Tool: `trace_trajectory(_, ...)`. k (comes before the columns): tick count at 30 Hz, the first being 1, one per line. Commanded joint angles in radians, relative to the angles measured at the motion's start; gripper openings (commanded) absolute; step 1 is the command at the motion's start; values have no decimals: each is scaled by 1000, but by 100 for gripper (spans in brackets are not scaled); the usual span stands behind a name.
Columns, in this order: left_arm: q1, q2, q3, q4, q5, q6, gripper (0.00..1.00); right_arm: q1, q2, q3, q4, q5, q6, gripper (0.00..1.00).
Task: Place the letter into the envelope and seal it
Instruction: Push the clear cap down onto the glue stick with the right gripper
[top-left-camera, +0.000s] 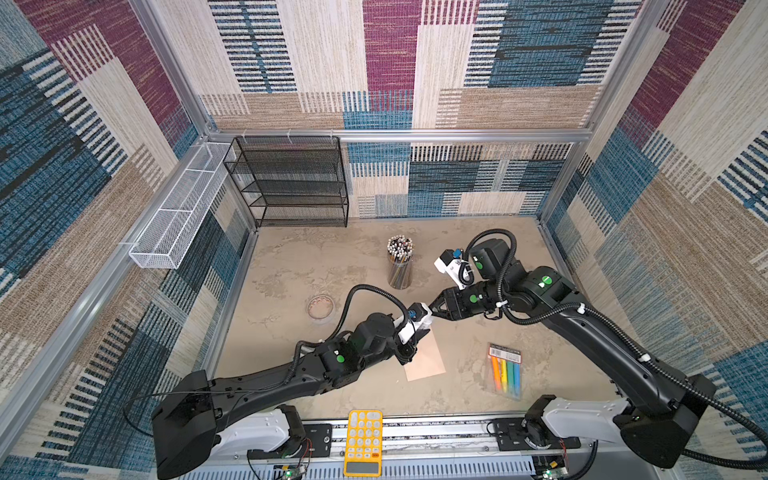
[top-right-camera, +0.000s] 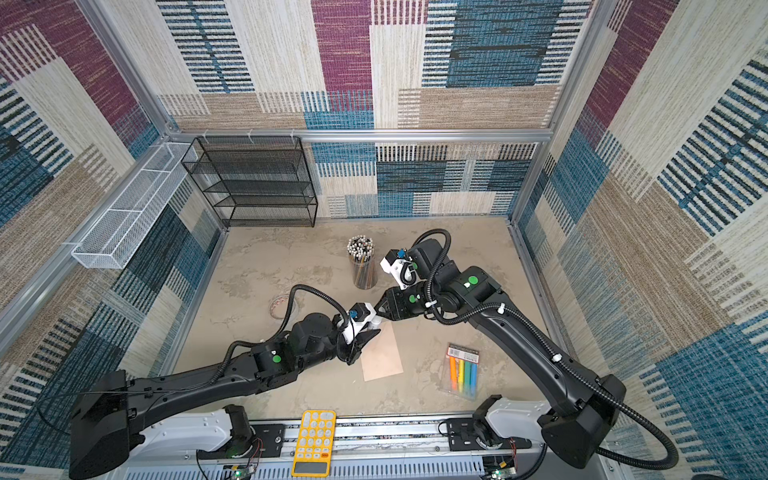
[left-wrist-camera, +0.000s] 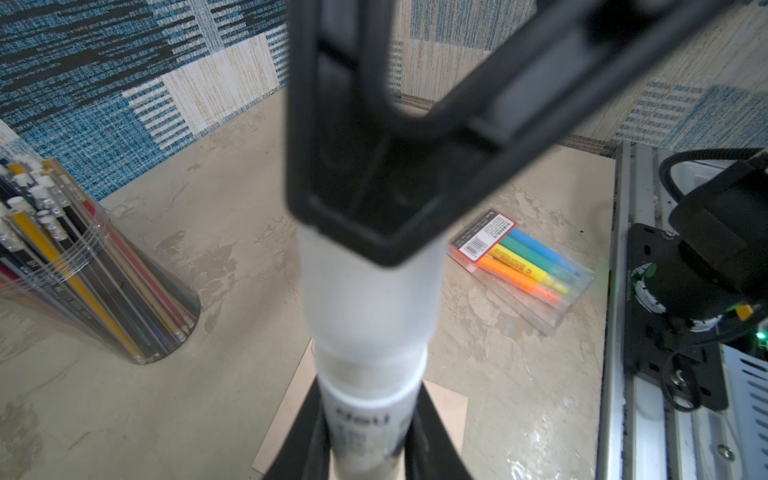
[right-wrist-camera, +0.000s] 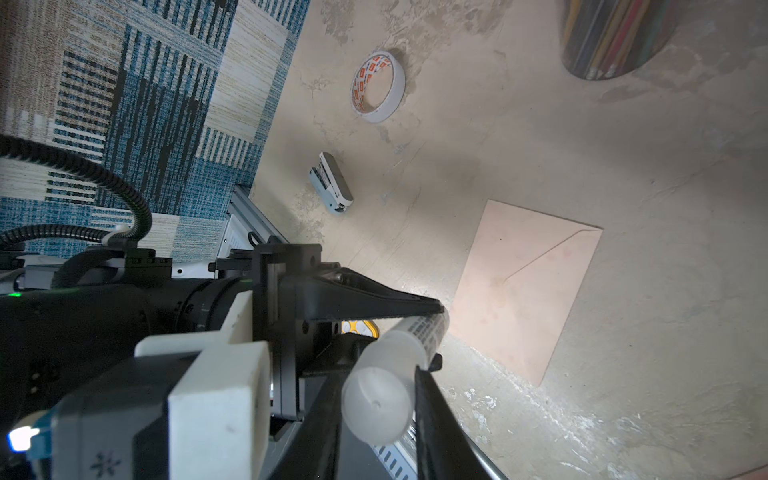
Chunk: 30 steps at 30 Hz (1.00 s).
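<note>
Patchwork carpet in blue, plum and tan lines the walls around a mottled beige surface.

The envelope lies flat a little toward the front edge, about midway between the left and right edges. Its pointed flap is folded down against the body. Its end toward the back edge is partly hidden in both top views.

Over that end, the left end effector is closed partway around the printed body of a white glue stick. The right end effector meets it tip to tip. Its fingers are still part open around the stick's frosted cap. Whether the cap is fully seated cannot be told.

A clear cup of pencils stands behind the two end effectors, toward the back edge. A tape roll lies toward the left edge. A small stapler lies near it, showing only in the right wrist view.

A pack of coloured markers rests near the front right corner, well apart from the envelope. A yellow calculator sits on the rail beyond the front edge.

A black mesh rack stands in the back left corner. A white wire basket hangs on the left wall.
</note>
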Motion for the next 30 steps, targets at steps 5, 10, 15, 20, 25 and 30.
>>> trace_trajectory(5, 1, 1, 17, 70, 6, -15, 0, 30, 14, 20, -33, 16, 3, 31)
trace_trajectory(10, 2, -4, 18, 78, 6, -16, 0, 54, 29, 25, -43, 59, 8, 31)
trace_trajectory(15, 5, -25, -5, 136, 14, -32, 0, 68, 37, 23, -45, 101, 13, 27)
trace_trajectory(20, 20, -59, -37, 196, 36, -57, 0, 93, 48, 2, -33, 120, 27, 23)
trace_trajectory(25, 23, -74, -34, 218, 46, -63, 0, 103, 47, -11, -7, 126, 41, 21)
trace_trajectory(30, 25, -80, -27, 225, 52, -62, 0, 127, 54, -18, -2, 134, 54, 23)
